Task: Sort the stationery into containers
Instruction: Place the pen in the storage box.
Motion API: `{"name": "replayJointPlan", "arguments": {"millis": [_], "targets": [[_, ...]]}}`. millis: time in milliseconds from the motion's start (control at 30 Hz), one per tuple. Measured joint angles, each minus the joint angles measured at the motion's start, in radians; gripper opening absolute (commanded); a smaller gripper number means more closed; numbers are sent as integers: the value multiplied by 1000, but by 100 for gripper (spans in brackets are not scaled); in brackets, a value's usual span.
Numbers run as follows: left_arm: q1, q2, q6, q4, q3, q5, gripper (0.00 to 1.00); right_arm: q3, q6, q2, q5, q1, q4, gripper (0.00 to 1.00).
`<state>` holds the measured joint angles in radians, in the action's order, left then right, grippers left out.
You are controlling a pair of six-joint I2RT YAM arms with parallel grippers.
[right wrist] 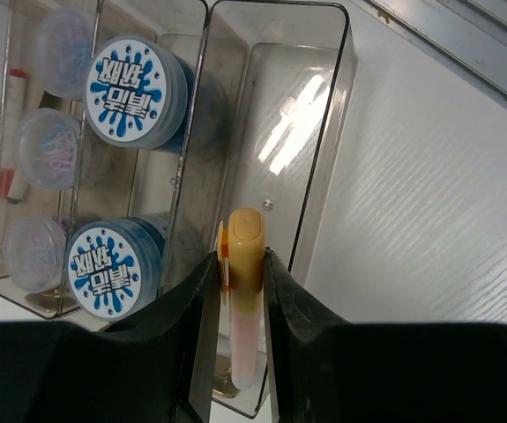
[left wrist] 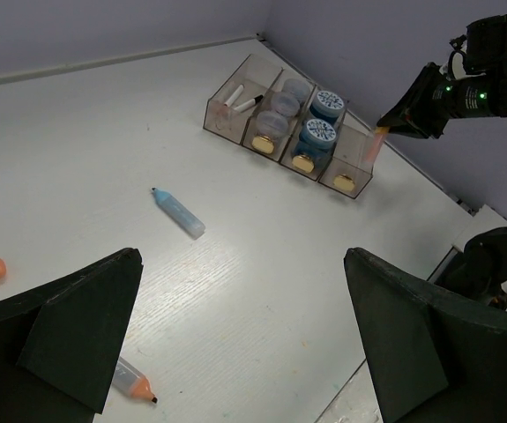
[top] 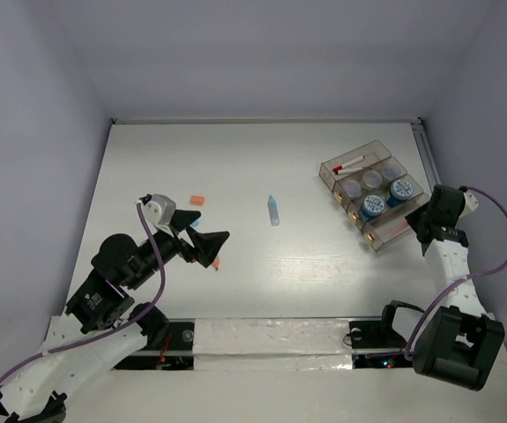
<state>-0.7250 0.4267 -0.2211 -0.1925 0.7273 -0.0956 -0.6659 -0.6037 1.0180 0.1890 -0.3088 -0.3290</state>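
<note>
right end effector point(right wrist: 240, 291): clamped on orange marker point(right wrist: 245, 256), poised over tray point(left wrist: 220, 123) end compartment
left end effector point(left wrist: 242, 256): spread wide, empty
done: jars point(right wrist: 137, 81) in tray
todo: light-blue marker point(left wrist: 178, 214), orange stub point(top: 198, 201), orange-tipped marker point(left wrist: 134, 381) on table point(left wrist: 262, 291)

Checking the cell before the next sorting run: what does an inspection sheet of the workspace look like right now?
Surface: white table, no spills seen.
Job's things: clear smoky divided plastic tray at far right holds two blue-lidded round jars, three clear round jars and two white sticks. A light-blue marker, small orange stub and orange-tipped marker lie loose on the table.
Clutter: nothing seen.
Grippers: left gripper open and empty; right gripper shut on an orange-capped marker over the tray's end compartment.
Cables: purple cables run along both arms.
Surroundings: plain pale walls.
</note>
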Motion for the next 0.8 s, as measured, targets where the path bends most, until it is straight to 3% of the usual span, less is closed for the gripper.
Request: {"name": "replayJointPlan", "arguments": {"millis": [67, 200, 300, 500, 700, 800], "targets": [[0, 0, 0, 0, 0, 3, 99, 0, 3, 13, -8, -10, 2, 18], [0, 0, 0, 0, 0, 8, 99, -1, 9, 27, -24, -20, 3, 55], [0, 0, 0, 0, 0, 14, 99, -8, 19, 32, -32, -25, 1, 69], [0, 3, 0, 0, 0, 26, 99, -40, 50, 13, -64, -26, 1, 78], [7, 19, -1, 0, 0, 56, 99, -103, 99, -62, -298, -19, 2, 83], [23, 37, -2, 0, 0, 93, 99, -154, 117, -50, -391, 62, 8, 85]]}}
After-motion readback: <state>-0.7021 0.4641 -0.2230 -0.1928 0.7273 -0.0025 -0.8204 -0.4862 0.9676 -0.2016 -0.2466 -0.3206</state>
